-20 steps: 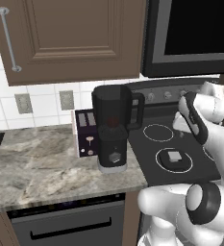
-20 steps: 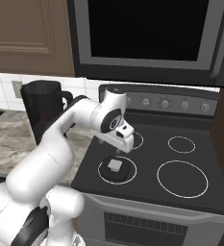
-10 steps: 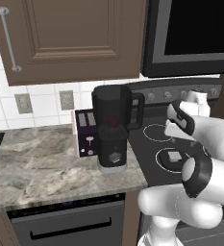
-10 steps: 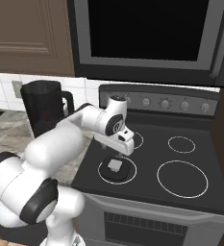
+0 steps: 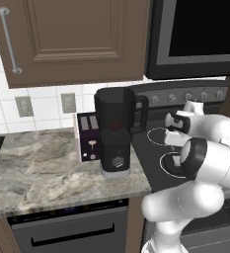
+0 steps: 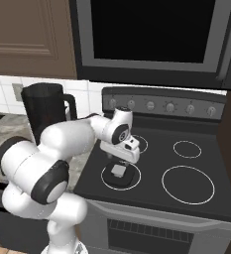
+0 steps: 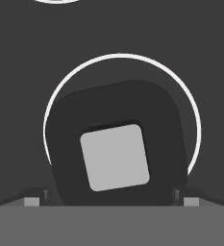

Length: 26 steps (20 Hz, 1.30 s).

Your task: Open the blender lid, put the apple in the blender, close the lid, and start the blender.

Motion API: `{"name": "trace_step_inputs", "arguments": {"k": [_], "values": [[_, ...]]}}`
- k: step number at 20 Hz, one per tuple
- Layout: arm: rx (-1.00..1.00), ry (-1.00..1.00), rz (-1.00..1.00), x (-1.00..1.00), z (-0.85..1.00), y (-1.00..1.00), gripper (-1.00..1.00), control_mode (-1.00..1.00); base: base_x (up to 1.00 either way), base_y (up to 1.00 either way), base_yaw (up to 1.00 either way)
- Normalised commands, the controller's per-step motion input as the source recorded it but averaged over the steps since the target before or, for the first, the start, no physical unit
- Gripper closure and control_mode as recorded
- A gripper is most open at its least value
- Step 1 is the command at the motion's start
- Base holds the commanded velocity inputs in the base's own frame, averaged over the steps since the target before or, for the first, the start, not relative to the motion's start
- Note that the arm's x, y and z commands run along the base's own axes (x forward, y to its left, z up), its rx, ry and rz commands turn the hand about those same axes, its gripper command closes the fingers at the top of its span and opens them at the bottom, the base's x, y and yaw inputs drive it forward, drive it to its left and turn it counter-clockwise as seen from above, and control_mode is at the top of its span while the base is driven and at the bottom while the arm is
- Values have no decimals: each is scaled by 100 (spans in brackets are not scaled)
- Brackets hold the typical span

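Stove top: black glass, white burner rings.
Blender lid: flat on a burner ring, directly under the gripper.
Gripper: jaws spread wide, holding nothing.
Blender: on marble counter, well away, uncapped.

No legible text, labels, brand names or numbers appear. The blender, the toaster beside it and the stove control panel carry no readable markings.

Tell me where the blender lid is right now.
The blender lid lies flat on the stove's front-left burner ring, right of the blender, directly under the open gripper.
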Motion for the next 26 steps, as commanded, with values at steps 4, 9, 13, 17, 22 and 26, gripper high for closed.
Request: {"name": "trace_step_inputs", "arguments": {"k": [4,9,13,17,22,26], "values": [[0,0,7,2,-18,0,-100,-100,0,0,0],[0,0,10,0,-24,-1,-100,-100,0,0,0],[0,0,13,1,-29,0,-100,-100,0,0,0],[0,0,14,1,-32,0,-100,-100,0,0,0],[0,0,14,12,-30,0,-100,-100,0,0,0],[0,0,13,31,-24,0,-100,-100,0,0,0]]}}
